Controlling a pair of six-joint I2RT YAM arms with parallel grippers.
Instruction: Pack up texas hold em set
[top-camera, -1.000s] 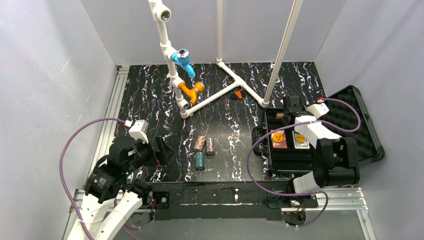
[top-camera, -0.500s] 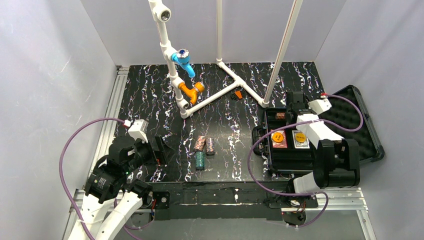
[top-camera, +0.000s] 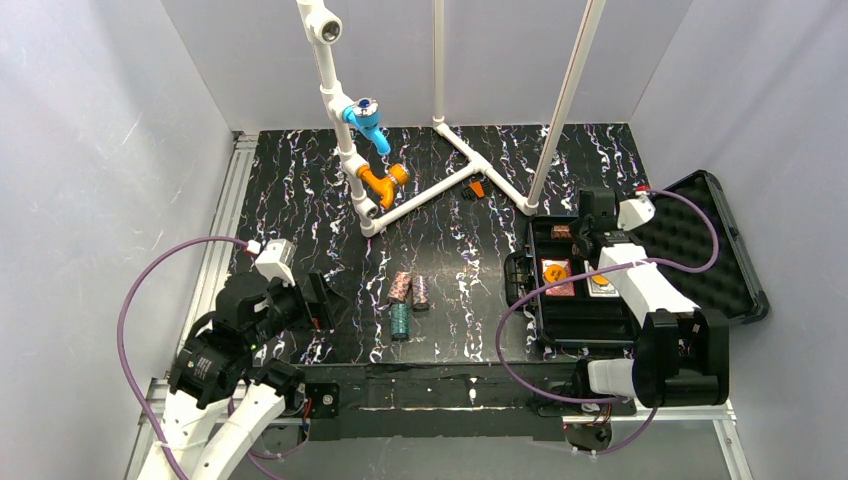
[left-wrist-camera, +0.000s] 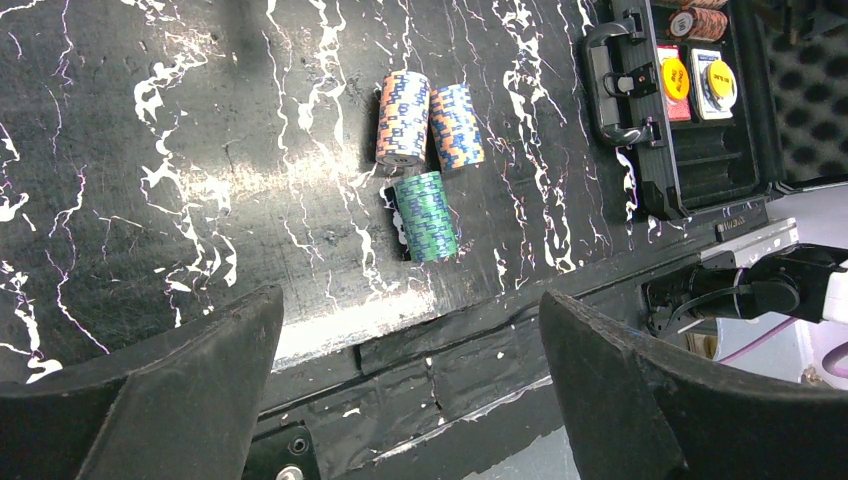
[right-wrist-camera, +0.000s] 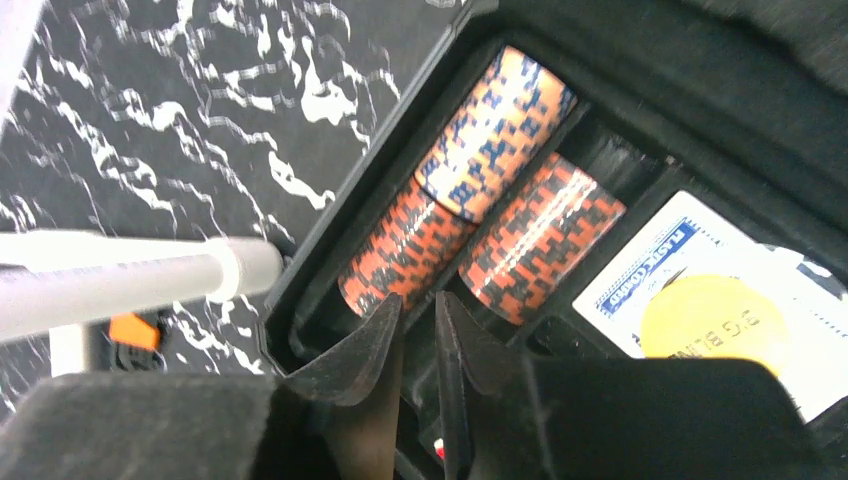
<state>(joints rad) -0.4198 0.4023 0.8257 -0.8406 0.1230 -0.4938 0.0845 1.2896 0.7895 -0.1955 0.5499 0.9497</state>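
- Your right arm's elbow has swung back toward you; right gripper (right-wrist-camera: 418, 302) is pinched nearly together, empty, above chip stacks (right-wrist-camera: 495, 130) slotted in the black case (top-camera: 575, 318).
- Left gripper (left-wrist-camera: 410, 300) gapes wide left of three loose stacks (left-wrist-camera: 425, 215).
- The lettering on the deck (right-wrist-camera: 650, 260) and yellow disc (right-wrist-camera: 715, 325) is partly legible.

3 chip stacks (left-wrist-camera: 428, 215) lie sideways left of open black case (top-camera: 700, 250) w/ 2 decks (top-camera: 557, 277), more chips (right-wrist-camera: 495, 130).
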